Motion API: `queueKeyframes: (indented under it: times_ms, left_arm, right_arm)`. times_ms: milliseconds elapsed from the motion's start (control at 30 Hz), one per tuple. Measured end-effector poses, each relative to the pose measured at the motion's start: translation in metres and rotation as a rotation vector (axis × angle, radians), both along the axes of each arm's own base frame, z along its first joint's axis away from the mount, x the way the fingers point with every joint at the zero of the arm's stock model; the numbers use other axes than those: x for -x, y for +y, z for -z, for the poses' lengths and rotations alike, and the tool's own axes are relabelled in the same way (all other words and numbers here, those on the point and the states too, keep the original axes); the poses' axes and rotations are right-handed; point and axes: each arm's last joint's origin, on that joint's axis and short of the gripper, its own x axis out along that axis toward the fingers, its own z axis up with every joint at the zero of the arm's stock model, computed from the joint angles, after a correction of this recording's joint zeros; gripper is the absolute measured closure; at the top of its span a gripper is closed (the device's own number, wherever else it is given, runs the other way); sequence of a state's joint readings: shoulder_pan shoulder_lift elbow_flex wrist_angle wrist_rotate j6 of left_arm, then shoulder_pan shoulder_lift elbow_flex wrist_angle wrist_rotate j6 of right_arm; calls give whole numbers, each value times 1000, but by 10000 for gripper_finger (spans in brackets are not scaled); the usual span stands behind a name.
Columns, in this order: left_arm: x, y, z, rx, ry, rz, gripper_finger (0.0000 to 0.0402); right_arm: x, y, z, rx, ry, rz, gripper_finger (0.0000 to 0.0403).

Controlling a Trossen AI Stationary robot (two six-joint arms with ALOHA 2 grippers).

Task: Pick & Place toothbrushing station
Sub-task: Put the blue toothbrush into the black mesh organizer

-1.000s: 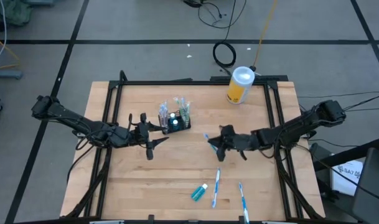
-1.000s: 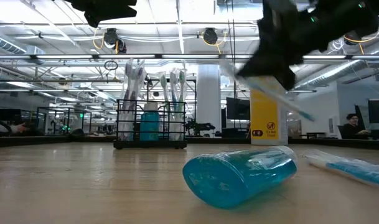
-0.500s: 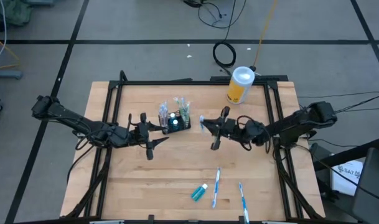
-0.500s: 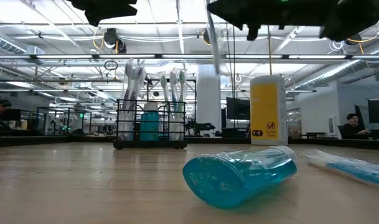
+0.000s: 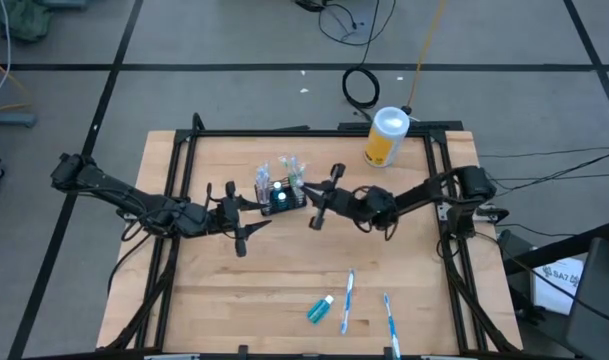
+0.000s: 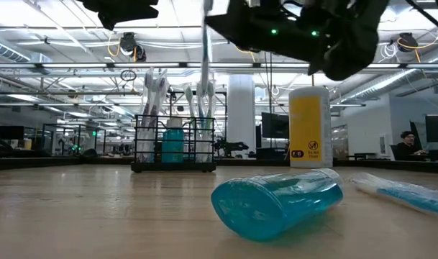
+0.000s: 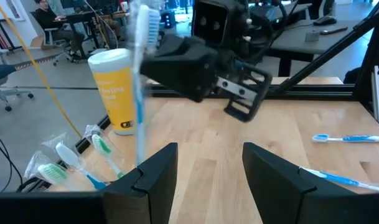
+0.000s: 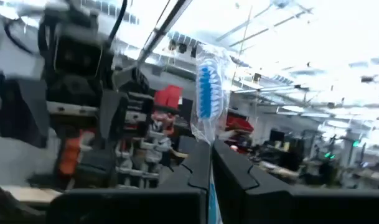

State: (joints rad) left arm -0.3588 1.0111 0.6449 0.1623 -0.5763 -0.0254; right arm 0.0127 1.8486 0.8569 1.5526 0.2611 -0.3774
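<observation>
The black wire-mesh caddy (image 5: 281,193) stands on its base at the table's far middle, also in the low view (image 6: 173,144), with several white toothbrushes and a teal tube upright in it. My right gripper (image 5: 314,202) is just right of the caddy, shut on a white-and-blue toothbrush (image 6: 204,43) in a clear wrapper, which stands upright over the caddy's right end. My left gripper (image 5: 250,216) is open and empty at the caddy's near left. A teal toothpaste tube (image 5: 320,308) and two toothbrushes (image 5: 348,298) (image 5: 389,318) lie flat near the front edge. My right gripper pinches the toothbrush's handle just below the bristle head (image 8: 206,138) between its two fingers. The fingers lie level, coming from the table's right, across the brush. The brush stands upright, head (image 7: 145,25) up, clear of the table. Whether its lower end is inside the caddy I cannot tell.
A yellow canister with a white lid (image 5: 386,137) stands at the far right, behind my right arm. The black frame rails run along the table's edges. Bare wood lies between the caddy and the things at the front.
My right gripper has gone toward the table's left and far edge, from right of centre to the caddy, carrying the toothbrush. The brush has turned from slanting to upright and now stands over the caddy.
</observation>
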Motion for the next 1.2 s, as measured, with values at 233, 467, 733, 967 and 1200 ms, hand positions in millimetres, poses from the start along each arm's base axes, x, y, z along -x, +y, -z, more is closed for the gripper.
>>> queueKeyframes:
  times_ms: [233, 467, 733, 967, 1200]
  left_arm:
    - [0, 0, 0, 2, 2, 0, 213]
    - [0, 0, 0, 5, 1, 0, 213]
    - [0, 0, 0, 5, 1, 0, 213]
    - [0, 0, 0, 4, 2, 0, 213]
    - [0, 0, 0, 4, 2, 1, 213]
  right_arm:
    - [-14, -17, 12, -63, 36, 23, 402]
    - [-17, -27, 27, -103, 127, 107, 402]
    - [-19, -27, 35, -112, 211, 115, 402]
    - [-19, -29, 42, -221, 243, 207, 402]
    - [-19, -29, 43, -285, 227, 194, 402]
